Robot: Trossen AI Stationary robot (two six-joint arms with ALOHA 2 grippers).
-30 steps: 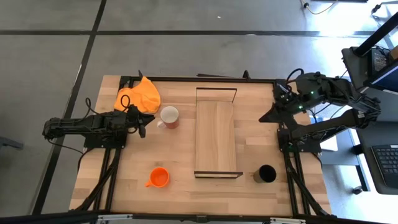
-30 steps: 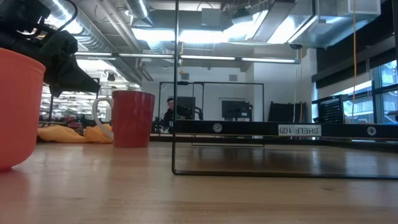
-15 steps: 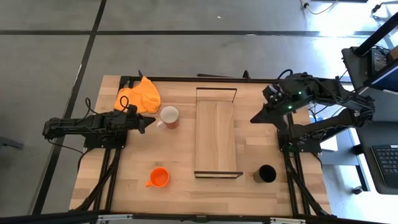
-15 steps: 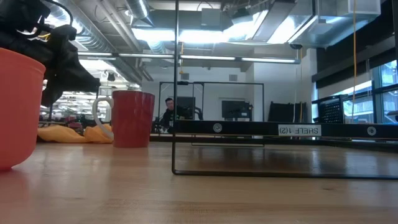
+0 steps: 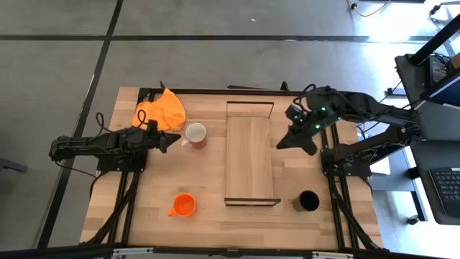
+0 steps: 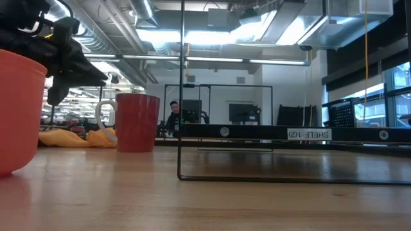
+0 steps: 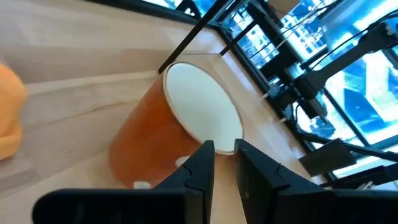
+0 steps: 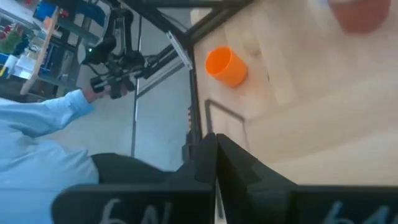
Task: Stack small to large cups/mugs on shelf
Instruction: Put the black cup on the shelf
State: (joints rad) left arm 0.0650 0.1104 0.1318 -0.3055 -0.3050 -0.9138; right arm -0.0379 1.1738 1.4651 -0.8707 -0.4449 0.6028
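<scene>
Overhead arrangement: the shelf [image 5: 250,152] lies in the middle of the table [image 5: 208,187], bare. Red mug [image 5: 195,134] stands just left of it, near the orange cloth [image 5: 161,110]; small orange mug [image 5: 182,206] sits at the front left; black mug [image 5: 308,201] stands just right of the shelf's front end. Left gripper [image 5: 170,141], fingers slightly parted and holding nothing, points at the red mug. Right gripper [image 5: 285,140], fingers pressed together, hangs just beside the shelf's right edge

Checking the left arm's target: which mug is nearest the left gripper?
The red mug, white inside, just ahead of the left gripper. The orange mug and black mug sit much farther off.
</scene>
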